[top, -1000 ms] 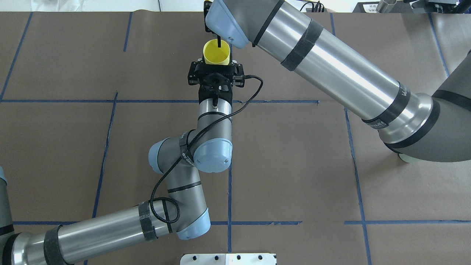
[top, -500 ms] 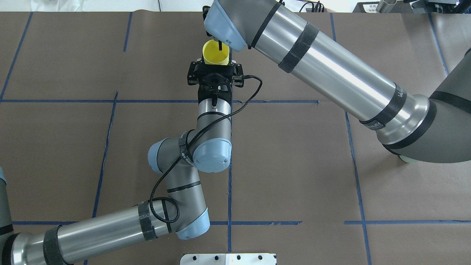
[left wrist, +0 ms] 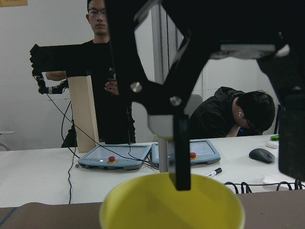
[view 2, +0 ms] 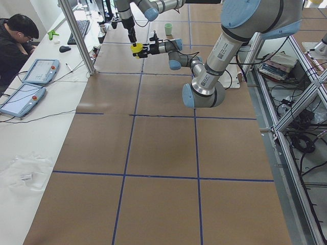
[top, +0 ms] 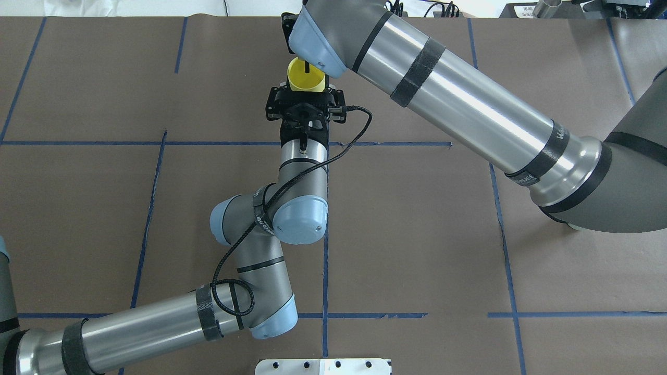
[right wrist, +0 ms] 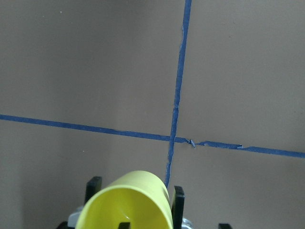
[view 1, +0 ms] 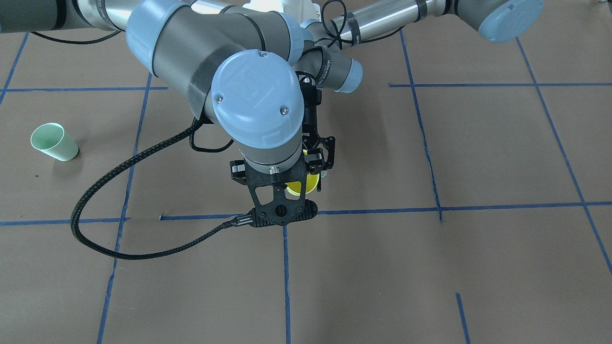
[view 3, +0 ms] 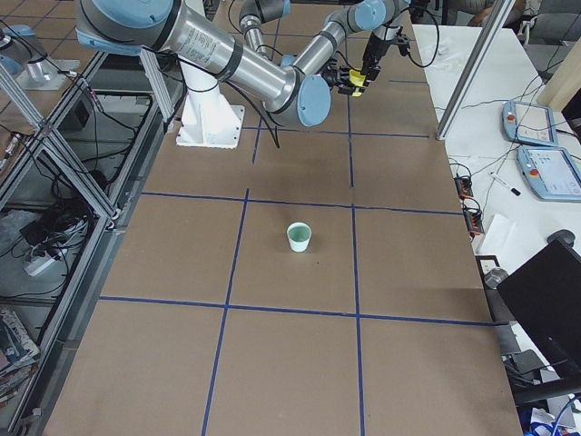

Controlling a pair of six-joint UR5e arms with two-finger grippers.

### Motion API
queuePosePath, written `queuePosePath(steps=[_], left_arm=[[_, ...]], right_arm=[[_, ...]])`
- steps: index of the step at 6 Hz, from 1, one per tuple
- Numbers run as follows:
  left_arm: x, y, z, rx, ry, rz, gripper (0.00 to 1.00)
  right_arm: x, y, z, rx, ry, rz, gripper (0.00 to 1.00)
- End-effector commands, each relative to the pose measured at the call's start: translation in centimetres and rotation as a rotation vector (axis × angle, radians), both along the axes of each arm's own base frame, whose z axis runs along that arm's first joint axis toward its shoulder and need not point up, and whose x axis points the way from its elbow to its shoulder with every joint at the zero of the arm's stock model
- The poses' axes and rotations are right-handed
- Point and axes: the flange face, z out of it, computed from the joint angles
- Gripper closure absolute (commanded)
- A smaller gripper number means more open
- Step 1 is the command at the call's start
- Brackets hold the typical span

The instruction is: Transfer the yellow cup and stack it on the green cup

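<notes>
A: Mid-handover here. The left fingers are clamped on the yellow cup, holding it upright, mouth up, clear of the counter.

B: And the right fingers hang spread directly above it. One reaches down inside the cup and the other sits outside the wall, with a gap showing. Nothing is pinched on that side yet.

A: So what makes this step go well?

B: Order, I'd say. The right pair needs to close on the wall first, far enough past the rim that the plastic doesn't flex and slip out. Only then should the left pair let go.

A: And the exit?

B: The left pair opens wide and backs straight off, level, so it doesn't drag the cup sideways out of a one-wall pinch. That pinch looks like the weak link to me, and a bump could tilt the cup.

A: Where's the target?

B: The green cup stands upright on the counter, mouth up, well apart from both sets of fingers, out on the right pair's side. The yellow one should arrive level above it and go in straight.
</notes>
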Motion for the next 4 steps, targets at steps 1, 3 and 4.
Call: queuePosePath(steps=[1, 3, 4], left_arm=[[-0.02, -0.02, 0.1, 0.0, 0.0, 0.0, 0.56], [0.05, 0.07, 0.32, -0.001, -0.003, 0.001, 0.56], [0.04, 0.06, 0.31, -0.001, -0.003, 0.0, 0.56]], right_arm=[[-0.35, 0.25, -0.11, 0.004, -0.007, -0.007, 0.47], [-0.38, 0.21, 0.14, 0.011, -0.006, -0.013, 0.55], [-0.41, 0.19, 0.38, 0.01, -0.005, -0.016, 0.58]])
